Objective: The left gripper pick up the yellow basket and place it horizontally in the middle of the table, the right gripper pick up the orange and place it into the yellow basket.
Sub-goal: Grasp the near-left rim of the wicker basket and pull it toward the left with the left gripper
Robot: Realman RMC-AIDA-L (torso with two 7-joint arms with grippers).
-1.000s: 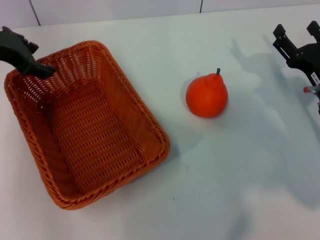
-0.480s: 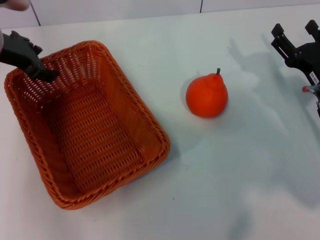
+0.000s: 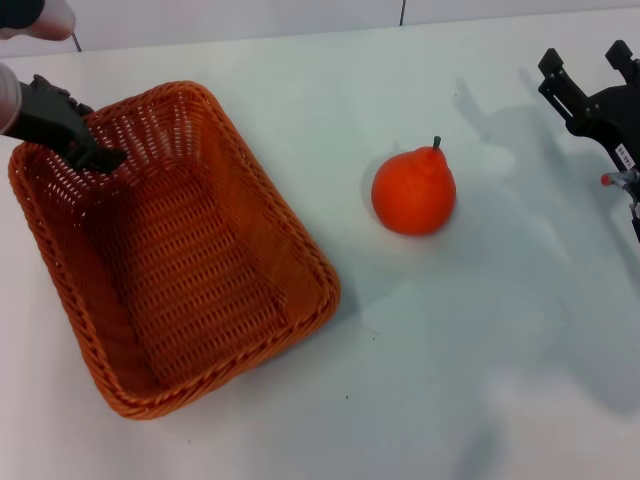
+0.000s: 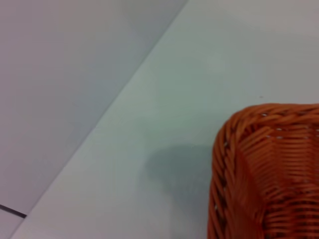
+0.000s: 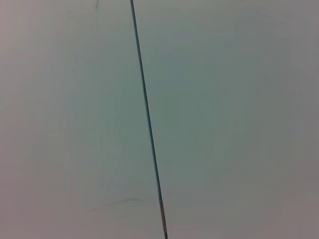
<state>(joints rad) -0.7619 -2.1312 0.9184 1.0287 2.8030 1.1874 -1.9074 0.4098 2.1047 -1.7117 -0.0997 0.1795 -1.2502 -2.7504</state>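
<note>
The basket [image 3: 190,270], an orange-brown wicker rectangle, sits at an angle on the left half of the white table [image 3: 450,330]. My left gripper [image 3: 98,155] is at the basket's far-left corner, its tip reaching just inside the braided rim. The left wrist view shows one corner of the basket [image 4: 264,169] and no fingers. The orange [image 3: 414,190] stands upright on the table right of the basket, stem up. My right gripper [image 3: 587,62] is open and empty at the far right edge, well away from the orange.
A pale wall with dark seams [image 3: 403,12] runs behind the table's far edge. The right wrist view shows only a plain pale surface crossed by a dark seam [image 5: 147,119]. Bare tabletop lies between the basket and the orange and in front of both.
My left gripper has moved a little right and down, from over the basket's far-left rim to just inside it. The basket, the orange and the right gripper have hardly moved.
</note>
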